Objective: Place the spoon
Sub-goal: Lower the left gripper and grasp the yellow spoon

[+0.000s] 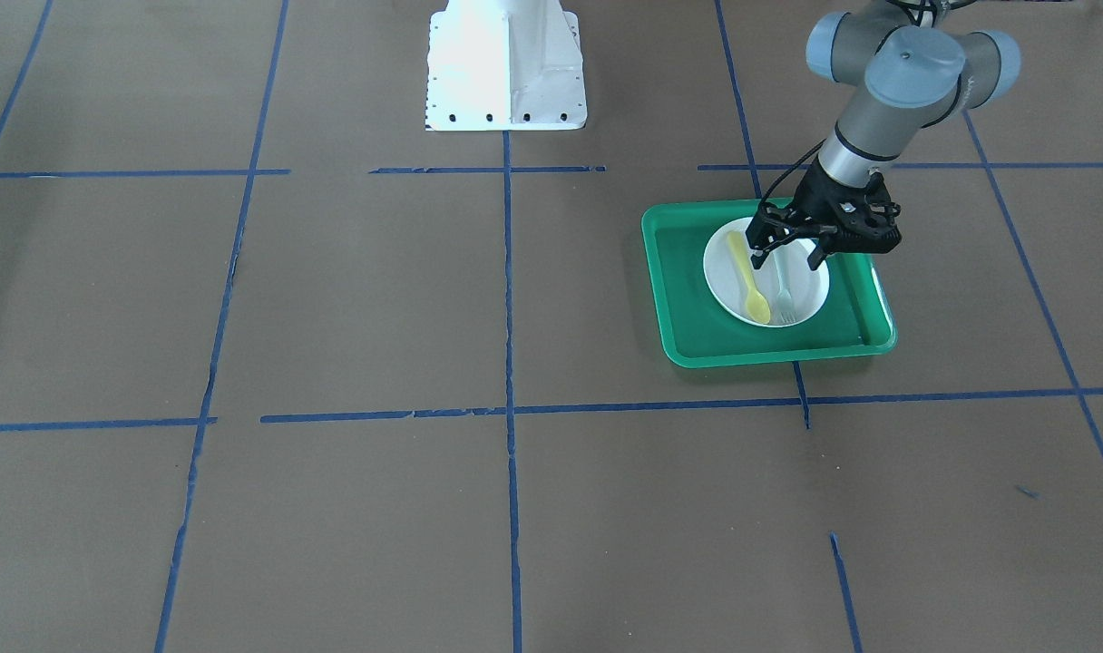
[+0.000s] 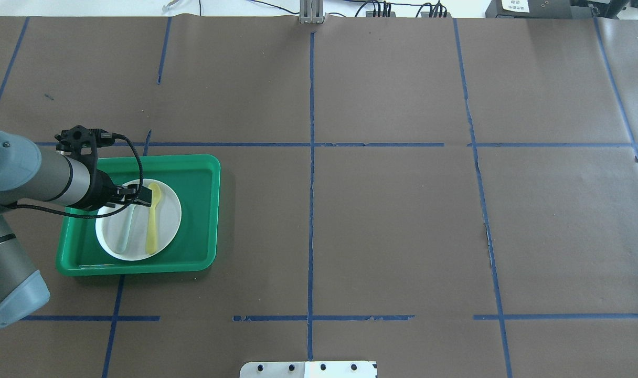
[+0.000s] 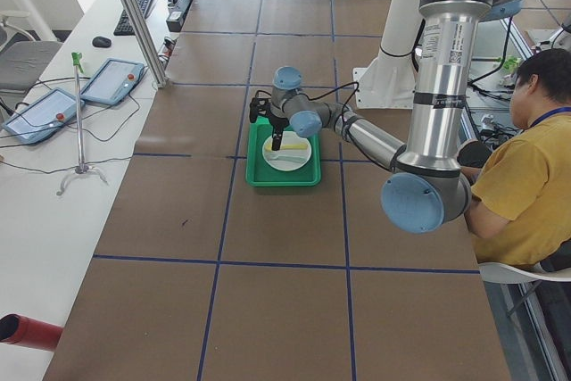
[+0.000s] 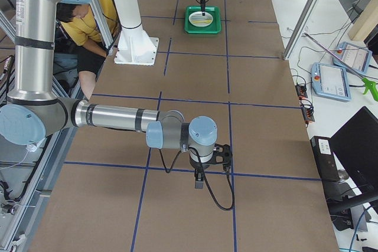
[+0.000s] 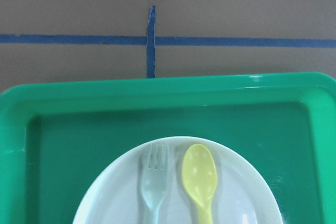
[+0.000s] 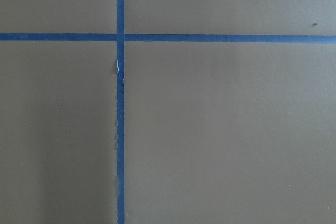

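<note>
The yellow spoon (image 1: pixel 749 283) lies flat on the white plate (image 1: pixel 807 292) inside the green tray (image 1: pixel 680 281), next to a pale grey-green fork (image 1: pixel 783 292). In the overhead view the spoon (image 2: pixel 152 220) lies right of the fork (image 2: pixel 125 231). The left wrist view shows the spoon's bowl (image 5: pixel 199 174) beside the fork's tines (image 5: pixel 155 163). My left gripper (image 1: pixel 787 258) hovers just above the plate, open and empty, its fingers spread over the spoon and fork. My right gripper (image 4: pixel 199 178) shows only in the exterior right view, above bare table; I cannot tell whether it is open or closed.
The tray (image 2: pixel 195 210) sits on the brown paper table with blue tape lines (image 2: pixel 311 157). The white robot base (image 1: pixel 506 63) stands at the table's robot side. An operator in yellow (image 3: pixel 522 167) sits beside the table.
</note>
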